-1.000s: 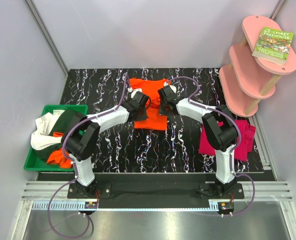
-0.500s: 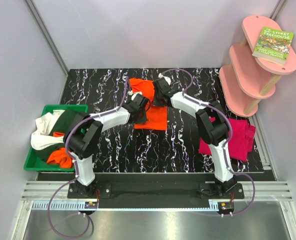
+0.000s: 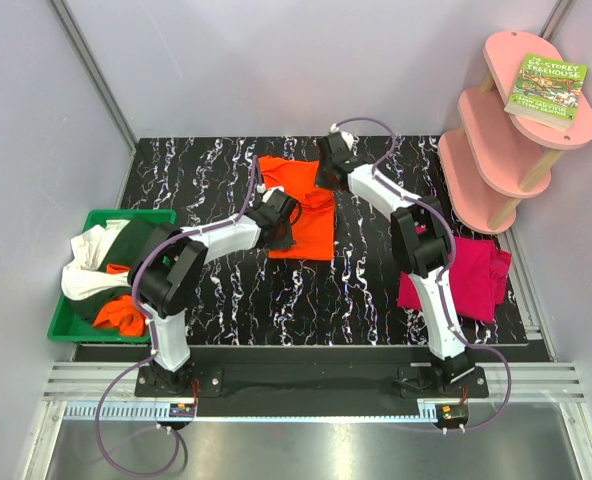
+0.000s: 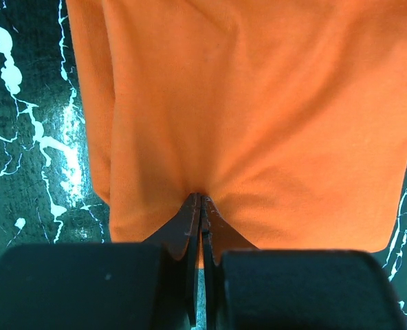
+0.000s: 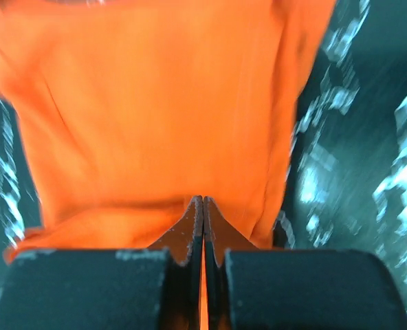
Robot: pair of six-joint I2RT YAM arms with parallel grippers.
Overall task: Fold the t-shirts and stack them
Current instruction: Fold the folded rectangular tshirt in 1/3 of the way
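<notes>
The bright orange t-shirt [image 3: 312, 228] lies partly folded at the table's middle back. My left gripper [image 3: 284, 222] is shut on its left edge, the cloth pinched between the closed jaws in the left wrist view [image 4: 201, 199], where the orange cloth [image 4: 258, 103] fills the frame. My right gripper [image 3: 328, 170] is shut on the shirt's far right part, also shown in the right wrist view [image 5: 203, 201] against blurred orange cloth [image 5: 155, 103]. The magenta-pink t-shirt [image 3: 471, 280] lies folded at the right edge, partly behind the right arm.
A green bin [image 3: 64, 325] at the left holds white [image 3: 81, 270], dark green [image 3: 126, 245] and orange [image 3: 116, 315] shirts. A pink tiered shelf [image 3: 496, 150] with a book [image 3: 546, 90] stands at the back right. The table is black marbled [image 3: 196, 170].
My right gripper has moved away toward the back, carrying its part of the orange shirt with it and spreading it. The left gripper has stayed almost still.
</notes>
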